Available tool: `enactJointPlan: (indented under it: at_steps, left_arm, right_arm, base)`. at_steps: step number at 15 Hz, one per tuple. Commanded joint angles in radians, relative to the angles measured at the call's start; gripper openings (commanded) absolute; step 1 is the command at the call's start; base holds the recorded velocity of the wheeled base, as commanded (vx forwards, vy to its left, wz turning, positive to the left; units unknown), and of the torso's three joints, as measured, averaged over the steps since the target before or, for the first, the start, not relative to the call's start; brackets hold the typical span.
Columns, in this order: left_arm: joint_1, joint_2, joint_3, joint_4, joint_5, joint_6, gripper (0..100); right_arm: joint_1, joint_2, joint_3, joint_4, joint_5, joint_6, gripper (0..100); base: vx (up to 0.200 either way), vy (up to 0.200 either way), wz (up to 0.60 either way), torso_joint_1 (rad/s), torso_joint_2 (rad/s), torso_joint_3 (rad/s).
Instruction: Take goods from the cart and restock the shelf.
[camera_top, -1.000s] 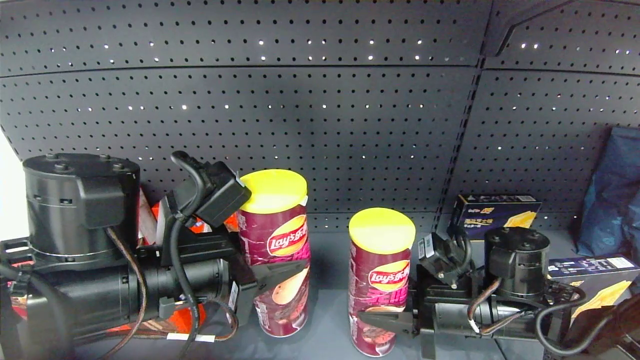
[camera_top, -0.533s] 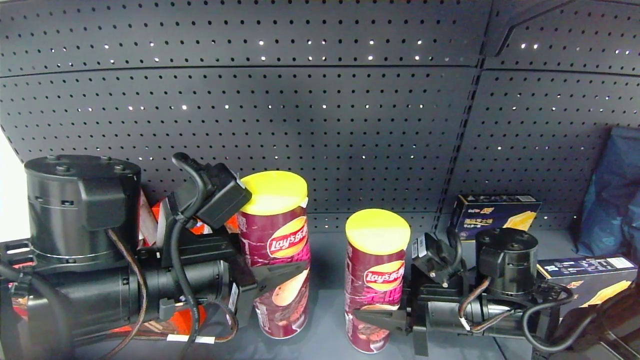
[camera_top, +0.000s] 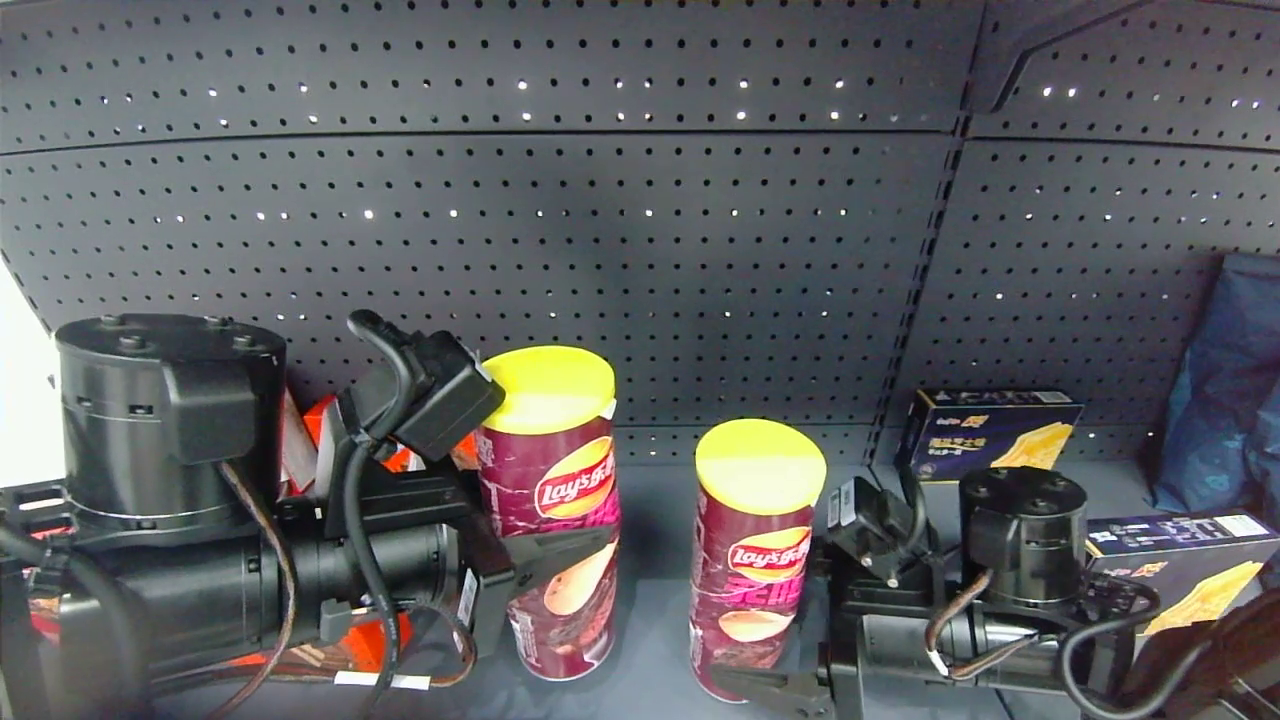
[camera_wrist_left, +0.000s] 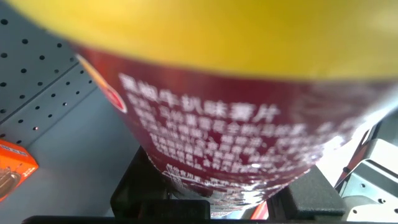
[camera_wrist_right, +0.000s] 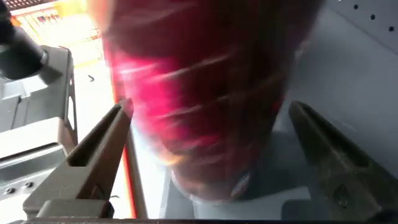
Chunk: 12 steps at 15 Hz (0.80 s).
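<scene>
Left wrist view: left gripper (camera_wrist_left: 224, 202) is clamped on left can (camera_wrist_left: 211, 124), dark pads (camera_wrist_left: 140, 190) tight on both sides of its lower body, yellow lid (camera_wrist_left: 217, 31) nearest the camera. Head view, same grip: one finger (camera_top: 565, 550) lies across the can's front, low on the body. The can is upright with its base down at shelf (camera_top: 650, 560) level; can't tell if it's actually resting.

Right wrist view: right gripper (camera_wrist_right: 210, 109) is wide, right can (camera_wrist_right: 205, 93) sits between the fingers with a gap each side, no contact. Head view: that can stands upright on the shelf, apart from left can, to its right and a bit nearer the front; the gripper's finger sits low by its base. Both cans are maroon with yellow tops.

Pegboard (camera_top: 640, 250) is behind both. Behind and right of the right arm: back box (camera_top: 990, 425) against the pegboard, front box (camera_top: 1180, 560) nearer, blue bag (camera_top: 1225, 400) at far right. Orange pack (camera_top: 320, 420) is behind the left arm.
</scene>
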<state>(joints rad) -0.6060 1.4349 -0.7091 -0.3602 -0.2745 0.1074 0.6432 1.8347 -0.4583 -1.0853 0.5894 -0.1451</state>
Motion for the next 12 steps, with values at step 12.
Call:
enactJointPlan:
  at_steps: [12]
  left_arm:
    - [0.005, 0.001, 0.000, -0.002, 0.000, -0.002, 0]
  right_arm:
    - [-0.303, -0.789, 0.317, 0.022, -0.227, -0.001, 100]
  base:
    - [0.000, 0.000, 0.00, 0.000, 0.00, 0.000]
